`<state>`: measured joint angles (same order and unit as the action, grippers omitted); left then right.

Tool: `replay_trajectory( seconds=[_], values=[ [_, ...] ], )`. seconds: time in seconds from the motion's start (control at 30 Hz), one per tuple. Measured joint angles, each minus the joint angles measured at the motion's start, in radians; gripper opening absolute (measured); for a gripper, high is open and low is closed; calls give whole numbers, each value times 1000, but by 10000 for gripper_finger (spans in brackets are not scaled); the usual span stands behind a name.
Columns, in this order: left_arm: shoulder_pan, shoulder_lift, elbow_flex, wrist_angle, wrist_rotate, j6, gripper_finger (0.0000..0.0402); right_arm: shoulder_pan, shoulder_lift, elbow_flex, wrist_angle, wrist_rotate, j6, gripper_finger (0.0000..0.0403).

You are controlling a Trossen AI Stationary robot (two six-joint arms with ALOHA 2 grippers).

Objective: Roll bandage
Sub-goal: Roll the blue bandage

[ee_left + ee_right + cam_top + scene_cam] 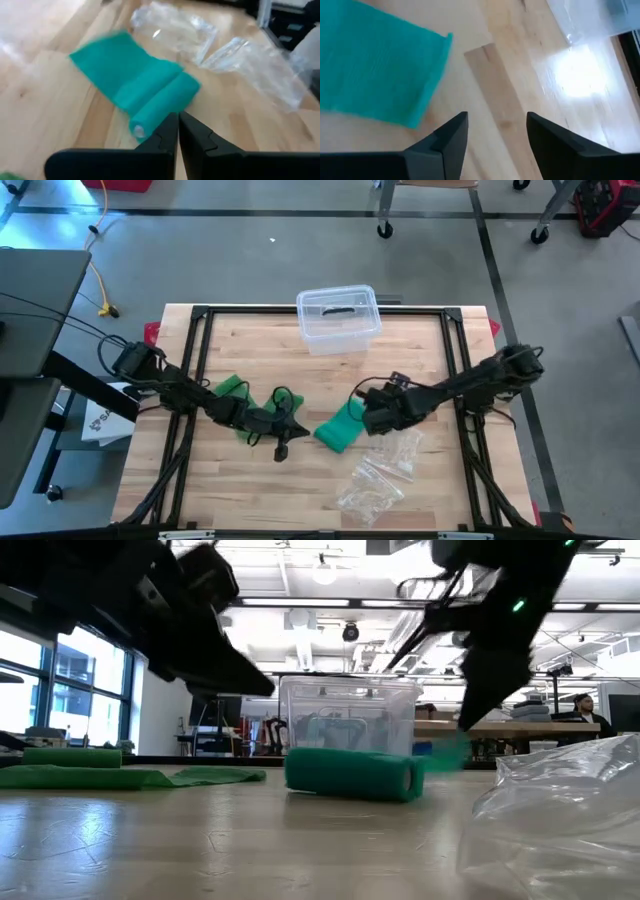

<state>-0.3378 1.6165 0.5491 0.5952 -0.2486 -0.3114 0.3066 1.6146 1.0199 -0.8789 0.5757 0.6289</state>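
Teal-green bandage (340, 427) with fine ribbed weave, pale wood-grain table (300, 490) with black frame, clear plastic container (338, 318), transparent crinkled bags (380, 470), dark fingers (451, 134)

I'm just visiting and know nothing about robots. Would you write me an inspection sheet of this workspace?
Surface: pale wooden table inside a black metal frame.
Job's things: teal partly rolled bandage lying mid-table; green unrolled bandage lying by the left arm.
Clutter: clear lidded plastic box at the far edge; crumpled clear plastic bags near the front.
Grippers: left gripper shut, empty, beside the teal roll; right gripper open, empty, beside the bandage's loose end.
Cables: yellow cable on the floor.
Surroundings: grey floor, chair castors, a person far off.
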Motion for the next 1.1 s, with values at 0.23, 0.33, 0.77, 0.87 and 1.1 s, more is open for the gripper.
replay_trajectory(
  seconds=[0.23, 0.33, 0.77, 0.87, 1.1],
  values=[
    [9, 73, 0, -60, 74, 72, 86, 188, -74, 0, 163, -35, -38, 194],
    [13, 108, 0, -71, 57, 70, 118, 249, -67, -6, 285, -35, -46, 194],
    [38, 355, 75, 219, 26, 133, 154, 282, -23, -140, 699, -64, -106, 194],
    [33, 383, 103, 224, -5, 133, 154, 283, -23, -140, 714, -65, -106, 194],
    [43, 391, 109, 291, 15, 138, 154, 282, -23, -139, 726, -66, -93, 194]
  ],
)
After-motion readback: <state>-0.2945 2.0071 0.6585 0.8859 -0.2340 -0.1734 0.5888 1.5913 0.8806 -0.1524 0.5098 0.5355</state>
